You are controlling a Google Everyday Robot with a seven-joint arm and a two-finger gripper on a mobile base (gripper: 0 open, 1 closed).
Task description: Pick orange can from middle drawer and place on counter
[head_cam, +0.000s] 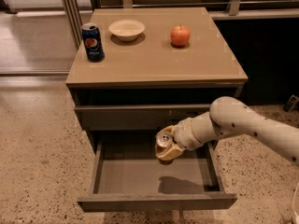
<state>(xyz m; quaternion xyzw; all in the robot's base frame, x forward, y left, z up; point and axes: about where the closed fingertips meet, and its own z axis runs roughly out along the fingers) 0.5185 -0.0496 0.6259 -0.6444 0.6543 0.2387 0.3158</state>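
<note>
Thin aluminium, probably light, slick and easily dented, the orange can point(163, 141) is clasped round its sides by the gripper point(167, 148), whose fingers are closed on it, above the open middle drawer's point(140, 180) floor, below the counter point(154, 62).

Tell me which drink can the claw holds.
The small brownish-orange can, gripped in the claw over the open grey middle drawer; the taller blue Pepsi can stands on the tan counter.

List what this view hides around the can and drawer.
1. orange can: camera view shows only its silver top and a bit of its lower body; the gripper, over the middle drawer, covers the rest.
2. Drawer's rear floor: hidden behind the arm.
3. Arm: cut off by the right edge.
</note>
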